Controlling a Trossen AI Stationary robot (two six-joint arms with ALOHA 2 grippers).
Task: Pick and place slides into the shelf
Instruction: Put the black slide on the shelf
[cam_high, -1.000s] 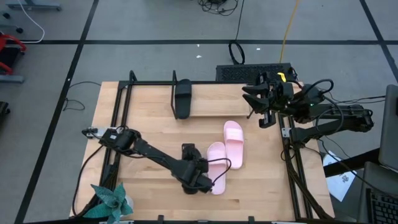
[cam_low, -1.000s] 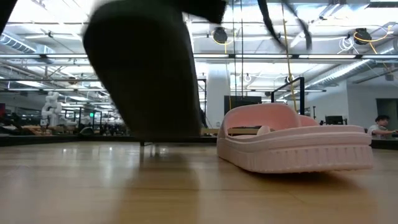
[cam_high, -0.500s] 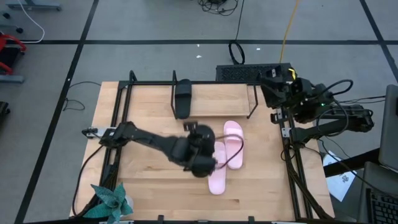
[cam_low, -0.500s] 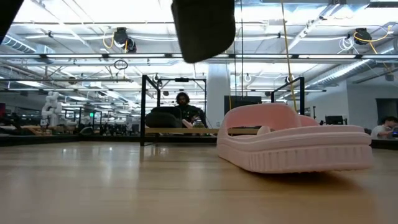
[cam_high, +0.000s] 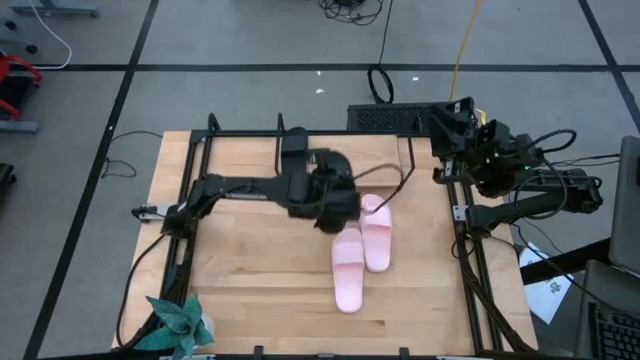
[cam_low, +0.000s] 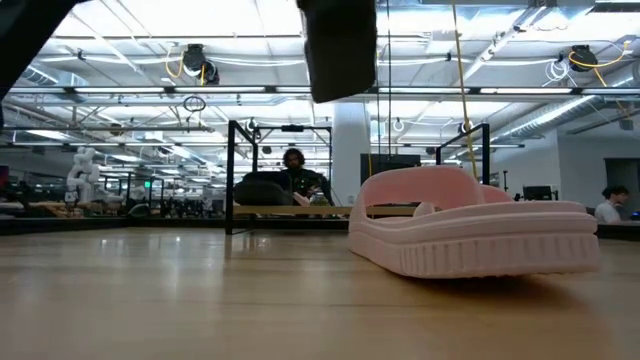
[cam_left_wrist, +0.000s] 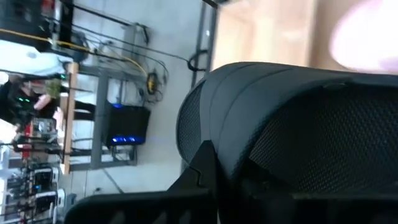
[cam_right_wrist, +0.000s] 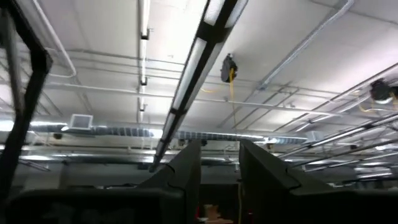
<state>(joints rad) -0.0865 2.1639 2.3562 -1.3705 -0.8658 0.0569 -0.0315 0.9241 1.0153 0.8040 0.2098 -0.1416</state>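
Black slide (cam_left_wrist: 292, 124) is up in the air now, clamped in the left gripper (cam_high: 335, 205). A sec ago that arm was down at the near part of the table next to the pink ones, half a sec ago it was mid-swing, and now it's up by the shelf (cam_high: 350, 160) w/ the slide hanging over the table just in front of the board. In the low view it's just a dark block (cam_low: 340, 45) dangling from the top, well clear of the wood.

Other black slide (cam_high: 293, 150) already sits on the shelf toward the left end, so this looks like no. 2 going in beside it, prob just to the right.

Pink pair hasn't budged: one (cam_high: 375, 230) nearer the shelf, other (cam_high: 347, 268) closer to the front, touching side by side.

Right gripper (cam_high: 462, 128) has pulled back to the far right corner by the shelf's end post, pointing up at the ceiling. Its fingers (cam_right_wrist: 186, 165) have a narrow gap, nothing in them.

Judging by this, half the job's left: both pinks.
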